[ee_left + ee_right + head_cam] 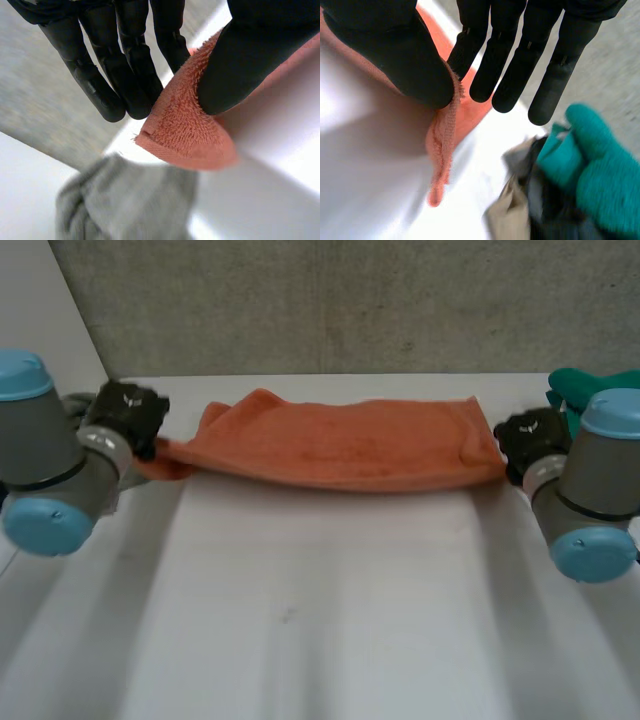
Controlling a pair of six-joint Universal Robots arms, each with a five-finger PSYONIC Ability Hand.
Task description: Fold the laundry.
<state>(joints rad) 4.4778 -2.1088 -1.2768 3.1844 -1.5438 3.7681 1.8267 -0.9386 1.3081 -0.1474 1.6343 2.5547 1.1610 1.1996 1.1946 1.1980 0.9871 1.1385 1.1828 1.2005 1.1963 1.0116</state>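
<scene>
Towel (340, 445), orange terry, stretches sideways across the far part of the white table (320, 620), folded along its length, with its middle sagging toward the near side. Whether it lies on the table or hangs just above it I cannot tell. In front of the towel is bare tabletop. The left arm (40, 470) is at the towel's left end and the right arm (600, 490) at its right end, both about level with the towel's near edge. The left hand (125, 415) pinches the towel's left corner. In its wrist view the thumb (245, 60) presses the terry against the straight fingers (100, 90), and the hemmed tip of the corner sticks out past them. The right hand (530, 440) pinches the towel's right end. There the thumb (405, 60) clamps the hemmed edge against the nearest finger while the other fingers (520, 75) stay straight and slightly spread behind the cloth, and a narrow strip of the edge hangs below the pinch. Just past the towel's left corner a grey cloth (125, 205) lies crumpled. Beyond the towel's right end lies a teal cloth (585, 385), resting against a heap (520, 215) of grey and beige fabric. Behind the towel a grey wall (350, 300) rises close to its far edge.
</scene>
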